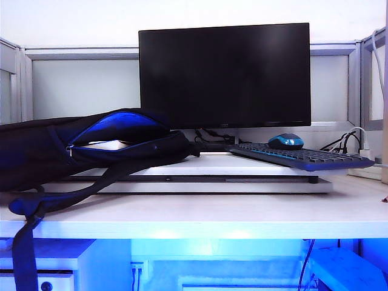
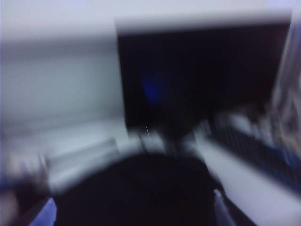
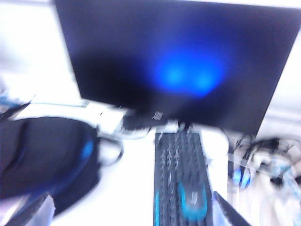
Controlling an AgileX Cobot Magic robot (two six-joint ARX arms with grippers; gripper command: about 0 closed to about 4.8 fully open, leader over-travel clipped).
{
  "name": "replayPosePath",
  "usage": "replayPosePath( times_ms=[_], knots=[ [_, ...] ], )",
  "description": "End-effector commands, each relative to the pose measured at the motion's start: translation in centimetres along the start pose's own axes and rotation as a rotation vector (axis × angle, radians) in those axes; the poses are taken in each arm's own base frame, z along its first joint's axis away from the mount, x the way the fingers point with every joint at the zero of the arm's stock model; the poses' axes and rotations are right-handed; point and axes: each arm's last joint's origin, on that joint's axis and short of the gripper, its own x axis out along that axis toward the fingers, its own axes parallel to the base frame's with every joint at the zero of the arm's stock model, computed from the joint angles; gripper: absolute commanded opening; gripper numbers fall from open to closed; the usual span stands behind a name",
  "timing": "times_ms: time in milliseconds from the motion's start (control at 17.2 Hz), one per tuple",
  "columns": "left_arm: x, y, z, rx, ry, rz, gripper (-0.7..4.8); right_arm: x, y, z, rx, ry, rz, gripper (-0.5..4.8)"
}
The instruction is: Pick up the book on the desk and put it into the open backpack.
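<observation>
Ext view: backpack lay on its side at left of desk, partly on white raised board; mouth open, blue lining showing. Pale flat object, prob book, visible inside opening. Monitor behind; keyboard w/ mouse on top at right. No arms in view.

L wrist view: heavy blur; left gripper fingertips at frame corners, wide apart, holding nothing, above backpack.

R wrist view: blurred; right gripper fingers spread wide, empty, over desk between backpack & keyboard.
</observation>
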Motion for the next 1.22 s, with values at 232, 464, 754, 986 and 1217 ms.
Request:
replayPosePath(
  times_ms=[232,464,754,986,1217],
  knots=[
    [-1.9,-6.7,0.5,0.046,0.086,-0.114,3.93,-11.9,-0.4,-10.1,0.097,-0.028,-0.108,3.83],
    [-7.2,-8.4,-1.9,0.067,0.057,-0.017,3.71,-16.4,-0.5,-16.9,0.156,-0.111,-0.145,3.66],
    [-13.1,-10.7,-8.1,0.051,-0.022,0.064,3.71,-17.9,-0.7,-20.3,0.138,-0.072,-0.211,3.66],
    [-16.3,-12.1,-11.9,0.062,-0.101,0.072,3.03,-15.5,-0.7,-23.4,0.154,-0.012,-0.2,3.53],
    [-17.8,-12.8,-14.1,-0.012,-0.135,0.068,2.99,-14.9,-0.7,-26.5,0.191,-0.047,-0.195,2.92]
  ],
)
